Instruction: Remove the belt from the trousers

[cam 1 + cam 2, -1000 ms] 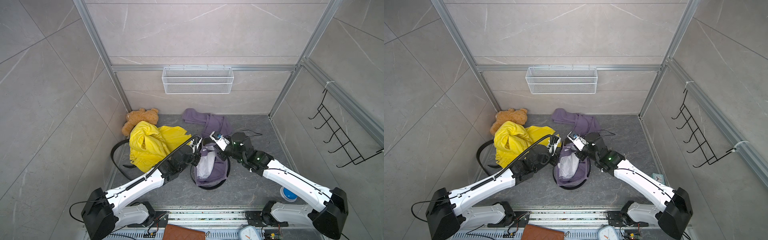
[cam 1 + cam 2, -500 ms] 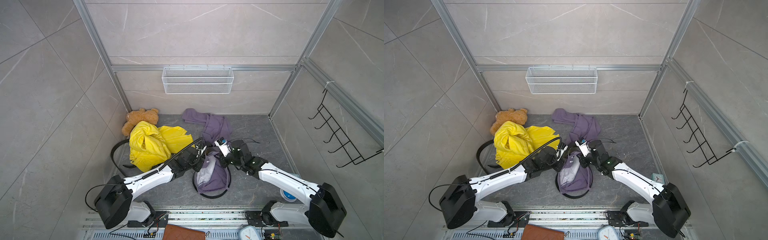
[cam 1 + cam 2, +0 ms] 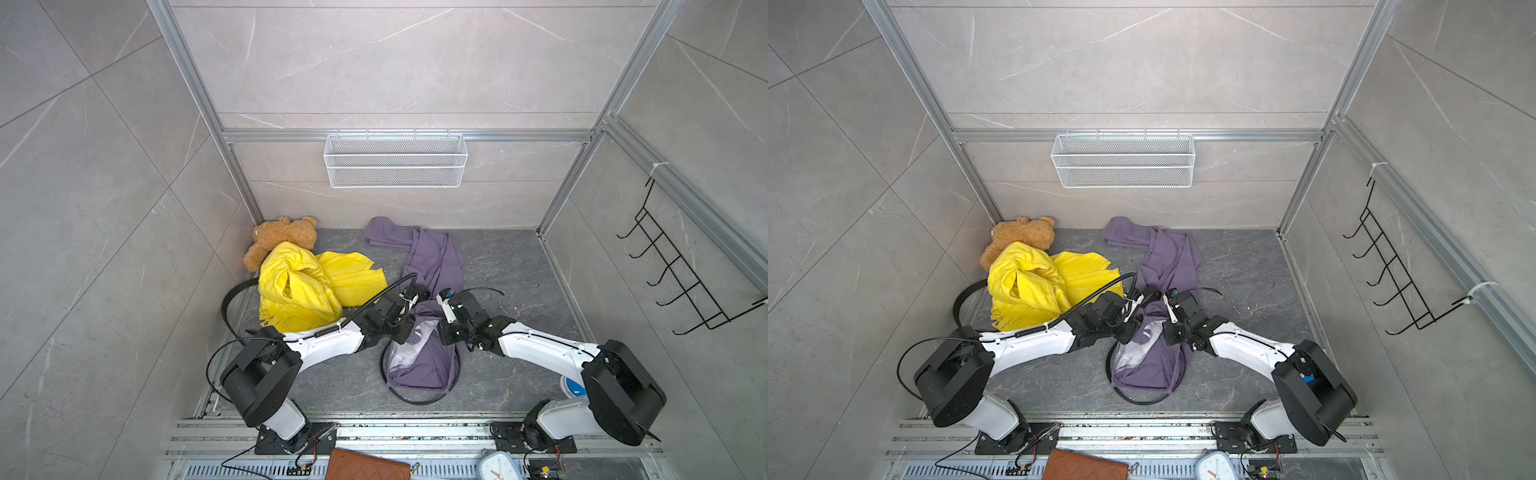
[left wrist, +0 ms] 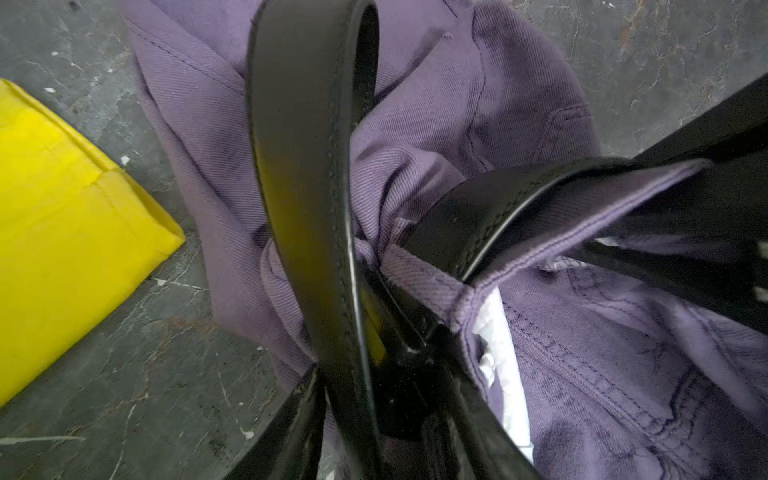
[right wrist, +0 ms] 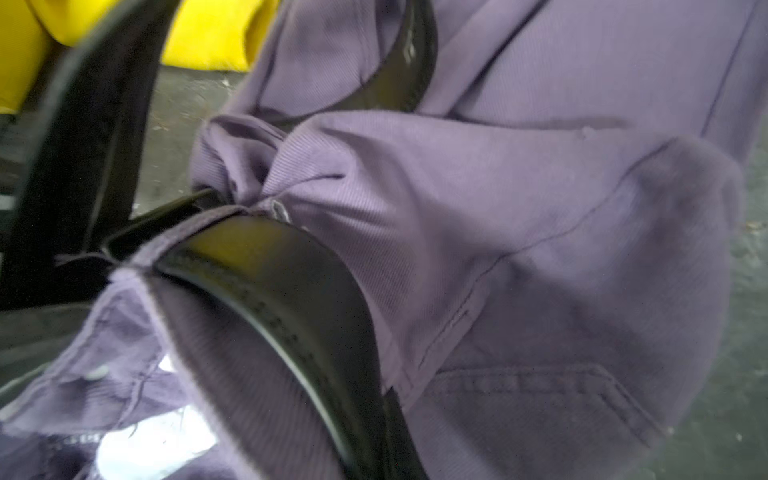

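between l jaws, belt (image 4: 307,166) strap over trousers (image 4: 457,83) waistband, grip unclear; r jaws clenched, contents unseen

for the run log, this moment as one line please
stage: belt not yet off purple trousers | left gripper: belt between jaws | right gripper: shut at waistband

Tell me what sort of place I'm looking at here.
Probably a robot test cell mocked up as a bathroom or laundry corner: marble-look wall panels in an aluminium frame, a wire basket and hook rack hung on them, and two robot arms bolted to a rail.
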{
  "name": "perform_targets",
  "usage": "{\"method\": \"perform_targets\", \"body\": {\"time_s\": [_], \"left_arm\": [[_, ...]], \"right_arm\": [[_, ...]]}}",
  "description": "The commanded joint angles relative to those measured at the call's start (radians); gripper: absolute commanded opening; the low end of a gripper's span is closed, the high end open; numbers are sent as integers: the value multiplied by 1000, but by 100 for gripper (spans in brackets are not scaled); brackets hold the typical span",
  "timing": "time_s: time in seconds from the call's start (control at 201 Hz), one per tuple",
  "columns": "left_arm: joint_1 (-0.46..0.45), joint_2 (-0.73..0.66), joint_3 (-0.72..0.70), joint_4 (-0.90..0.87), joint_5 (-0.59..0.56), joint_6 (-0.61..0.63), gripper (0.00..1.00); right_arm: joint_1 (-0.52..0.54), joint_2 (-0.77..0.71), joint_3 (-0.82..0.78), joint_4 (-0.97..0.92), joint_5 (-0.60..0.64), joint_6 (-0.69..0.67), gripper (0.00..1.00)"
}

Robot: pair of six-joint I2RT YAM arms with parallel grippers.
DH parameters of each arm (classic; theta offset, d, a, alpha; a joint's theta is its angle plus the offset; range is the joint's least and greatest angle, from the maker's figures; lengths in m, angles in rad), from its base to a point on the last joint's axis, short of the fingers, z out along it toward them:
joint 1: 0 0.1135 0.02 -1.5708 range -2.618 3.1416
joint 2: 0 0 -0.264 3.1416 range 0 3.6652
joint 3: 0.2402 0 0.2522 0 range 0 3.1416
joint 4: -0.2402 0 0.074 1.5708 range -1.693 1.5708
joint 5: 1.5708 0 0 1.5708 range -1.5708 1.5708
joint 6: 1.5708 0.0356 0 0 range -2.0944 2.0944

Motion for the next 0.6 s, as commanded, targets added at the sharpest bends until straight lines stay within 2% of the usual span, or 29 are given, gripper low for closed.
{"method": "perform_targets", "body": {"time_s": [0.0, 0.125, 0.199, 0.284, 0.404, 0.473, 0.593], "left_arm": [[-5, 36, 34, -7, 138, 20, 47], [-5, 85, 64, -49, 208, 56, 47], [-5, 120, 84, -72, 231, 70, 46], [-5, 128, 94, -65, 221, 81, 44], [-4, 138, 124, -64, 211, 94, 32], [-2, 141, 135, -66, 201, 97, 22], [2, 97, 118, -46, 155, 76, 6]], "right_arm": [[6, 3, 0, -11, 8, -5, 15], [6, -9, 12, 26, -27, -74, 36], [3, 4, 24, 44, -74, -98, 42], [2, 20, 31, 61, -102, -106, 42], [2, 21, 21, 88, -104, -100, 43], [2, 23, 22, 83, -96, -99, 44], [2, 11, 21, 54, -36, -91, 53]]}}
